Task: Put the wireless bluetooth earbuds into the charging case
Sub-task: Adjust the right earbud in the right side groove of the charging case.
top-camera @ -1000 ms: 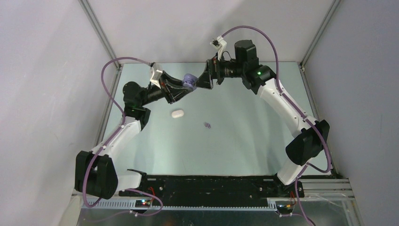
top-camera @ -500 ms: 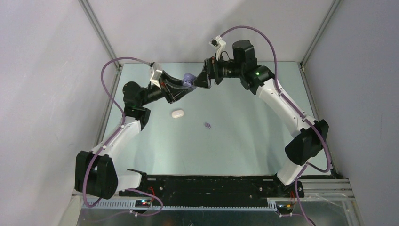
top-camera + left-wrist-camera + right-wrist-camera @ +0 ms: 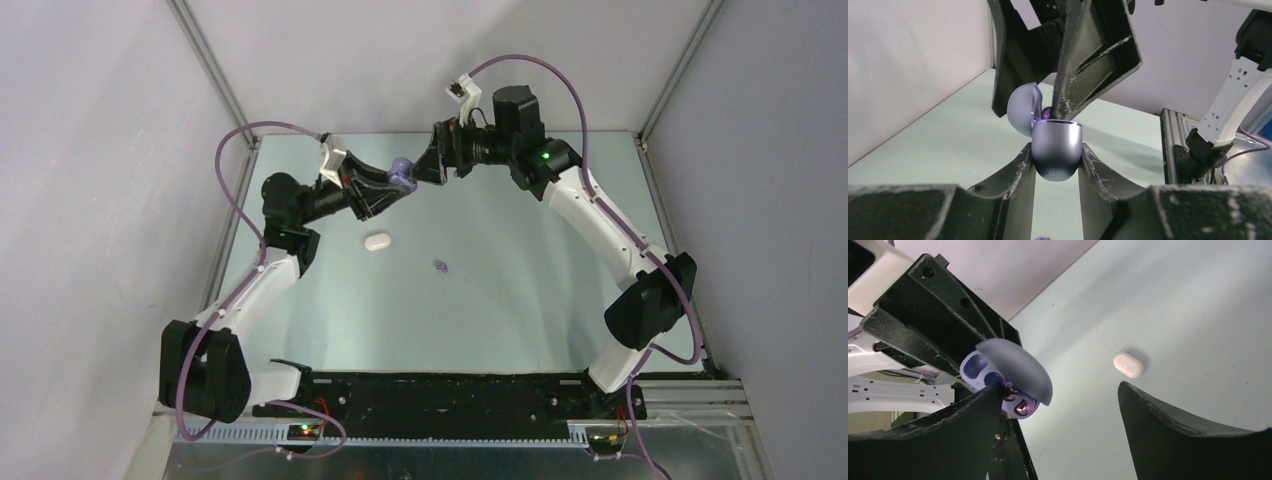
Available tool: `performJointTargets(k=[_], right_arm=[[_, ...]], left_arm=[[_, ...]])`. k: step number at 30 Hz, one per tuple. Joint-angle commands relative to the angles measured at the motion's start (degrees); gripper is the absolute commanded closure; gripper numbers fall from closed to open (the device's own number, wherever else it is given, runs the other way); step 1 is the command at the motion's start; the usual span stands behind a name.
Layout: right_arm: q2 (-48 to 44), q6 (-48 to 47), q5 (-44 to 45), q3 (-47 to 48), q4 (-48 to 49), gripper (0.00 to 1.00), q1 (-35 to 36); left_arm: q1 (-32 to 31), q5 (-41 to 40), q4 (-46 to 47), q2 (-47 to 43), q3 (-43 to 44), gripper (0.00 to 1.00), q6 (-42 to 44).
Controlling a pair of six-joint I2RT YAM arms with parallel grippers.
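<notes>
My left gripper (image 3: 393, 186) is shut on the base of a purple charging case (image 3: 1057, 150), held above the table with its lid (image 3: 1020, 112) swung open. My right gripper (image 3: 1060, 387) stands open against the case from the far side. One of its fingers (image 3: 1098, 55) reaches down into the open case, where a dark purple earbud (image 3: 1047, 113) shows at the rim; the other finger hangs free. In the right wrist view the case's inner face (image 3: 979, 369) and a lit socket (image 3: 1023, 407) show beside that fingertip. A loose purple earbud (image 3: 440, 265) lies on the table.
A white pebble-like case (image 3: 377, 241) lies shut on the table below the left gripper, and shows too in the right wrist view as the white case (image 3: 1128, 365). Walls close in the table at the back and both sides.
My right gripper has shifted a little to the left, closer onto the purple case. The left gripper and the case have stayed in place.
</notes>
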Motion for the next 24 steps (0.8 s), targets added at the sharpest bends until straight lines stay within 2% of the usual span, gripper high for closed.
performJointTargets(k=[1,3,6,10,20,24], right_arm=[[1.61,-0.96,2.18,-0.1,-0.9,0.05,-1.43],[1.44,-0.9,-4.23,-1.11,1.22,0.01,-2.14],[1.4,-0.48,-11.48,-1.33,3.98,0.01,-3.35],[1.39,0.2,-16.41,-0.84,5.93,0.0,-3.86],[0.57,0.1,-20.53,-0.28,7.19,0.01,-3.76],[0.4,1.17,-16.87,1.77,6.42,0.01,-2.89]], left_arm=[[0.06,1.89,4.97,-1.35,0.86,1.0,-0.22],[0.11,1.7,5.1,-1.18,0.84,1.0,-0.33],[0.21,1.48,5.13,-1.04,0.87,1.0,-0.6],[0.52,0.47,5.17,-0.72,0.73,1.0,-1.53],[0.95,-0.82,5.03,-0.72,0.53,1.0,-2.74],[1.02,-0.58,4.56,-0.89,-0.1,1.0,-1.58]])
